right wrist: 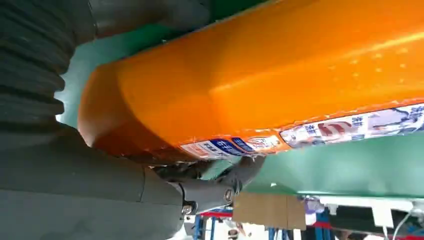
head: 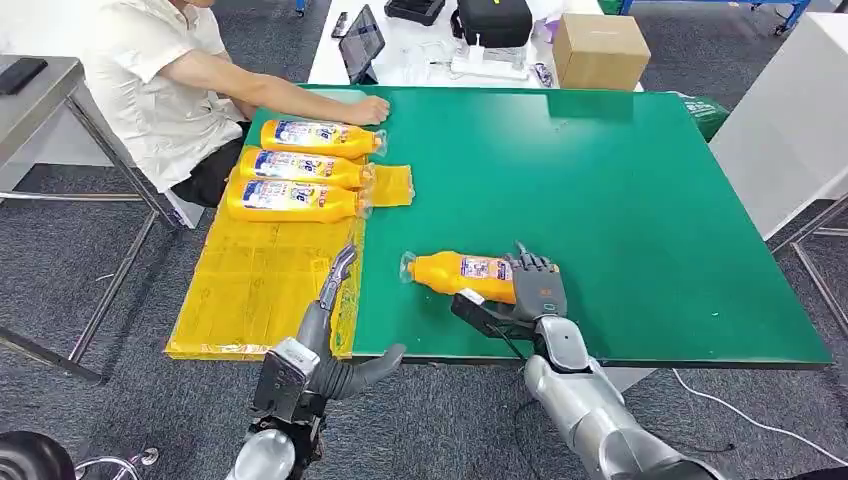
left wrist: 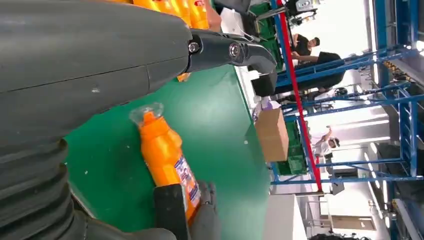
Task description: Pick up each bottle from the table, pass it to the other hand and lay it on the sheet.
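Green table [head: 620, 200] | right hand [head: 525, 295] grips orange bottle [head: 462, 274], label unreadable | left hand [head: 325, 340] spread, empty

The orange bottles [head: 462, 275] are carrying blue, white and red labels [right wrist: 350, 127], but the printing on them is showing too blurred to read.
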Available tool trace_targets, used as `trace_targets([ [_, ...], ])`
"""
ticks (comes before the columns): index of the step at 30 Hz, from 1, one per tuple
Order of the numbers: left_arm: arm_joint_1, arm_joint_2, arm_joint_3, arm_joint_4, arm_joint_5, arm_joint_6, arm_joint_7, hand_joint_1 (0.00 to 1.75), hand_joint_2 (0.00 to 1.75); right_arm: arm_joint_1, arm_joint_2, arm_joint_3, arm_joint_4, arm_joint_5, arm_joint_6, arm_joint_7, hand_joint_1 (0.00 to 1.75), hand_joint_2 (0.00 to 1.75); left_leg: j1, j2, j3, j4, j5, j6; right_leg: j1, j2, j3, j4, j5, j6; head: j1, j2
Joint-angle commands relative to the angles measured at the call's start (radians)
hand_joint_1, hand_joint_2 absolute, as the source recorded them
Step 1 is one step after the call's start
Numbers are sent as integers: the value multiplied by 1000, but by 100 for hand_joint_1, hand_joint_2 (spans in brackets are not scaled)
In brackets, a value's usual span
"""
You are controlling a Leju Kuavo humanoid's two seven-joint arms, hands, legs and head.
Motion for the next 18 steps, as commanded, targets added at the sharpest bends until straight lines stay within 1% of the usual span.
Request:
trace_targets([
  [1,-34,9,-4,61,4,-4,6,0,175,10,-7,13,101,-10,36,0,171,175,0,-2,3,-2,0,2,1,-4,5,-3,-1,-3,0,0],
  [4,-34,9,-4,61,4,-4,6,0,175,10,-7,13,101,-10,36,0,171,175,1,-2,5,-3,0,2,2,-5,7,-4,-1,-4,0,0],
  [5,-34,9,-4,61,4,-4,6,0,175,10,-7,13,101,-10,36,0,171,175,0,-2,3,-1,0,1,1,-3,4,-2,-1,-2,0,0],
  [6,-34,9,-4,61,4,-4,6,0,175,10,-7,13,101,-10,36,0,171,175,0,-2,4,-3,0,1,1,-4,6,-3,-1,-3,0,0],
  [9,-34,9,-4,61,4,-4,6,0,175,10,-7,13,101,-10,36,0,171,175,1,-2,3,-2,0,1,1,-4,5,-2,0,-2,0,0],
  [10,-34,9,-4,61,4,-4,6,0,175,10,-7,13,101,-10,36,0,171,175,1,-3,5,-3,0,2,2,-5,7,-4,0,-5,0,0],
  [11,-34,9,-4,61,4,-4,6,0,175,10,-7,13,101,-10,36,0,166,175,0,-2,4,-2,0,1,1,-4,5,-3,0,-3,0,0],
  [12,-33,9,-4,61,4,-4,6,0,175,6,-7,16,106,-6,50,8,166,175,1,-2,4,-2,0,1,1,-4,5,-3,0,-3,0,0],
  [13,-33,9,-4,61,4,-4,6,0,175,6,-7,16,106,-6,50,8,162,175,0,-2,4,-3,0,2,2,-4,6,-4,0,-4,0,0],
  [14,-34,7,-3,64,4,-5,6,0,175,4,-7,12,111,-10,62,18,148,175,1,-2,4,-2,0,1,1,-3,5,-2,0,-2,0,0],
  [15,-35,5,-1,65,4,-5,6,0,175,2,-10,21,113,9,70,51,152,175,1,-2,4,-2,0,2,1,-4,6,-3,0,-3,0,0],
  [16,-35,4,0,67,4,-6,6,0,175,-3,-13,35,122,33,81,87,164,175,1,-2,4,-3,0,2,2,-4,6,-4,0,-3,0,0],
  [17,-36,2,1,67,4,-6,7,0,175,-7,-11,40,129,41,96,97,164,175,0,-2,4,-2,0,1,1,-3,5,-2,0,-2,0,0],
  [18,-37,1,1,68,4,-7,8,0,175,-8,-8,35,127,37,99,103,175,175,1,-2,4,-3,0,2,1,-4,6,-3,0,-3,0,0],
])
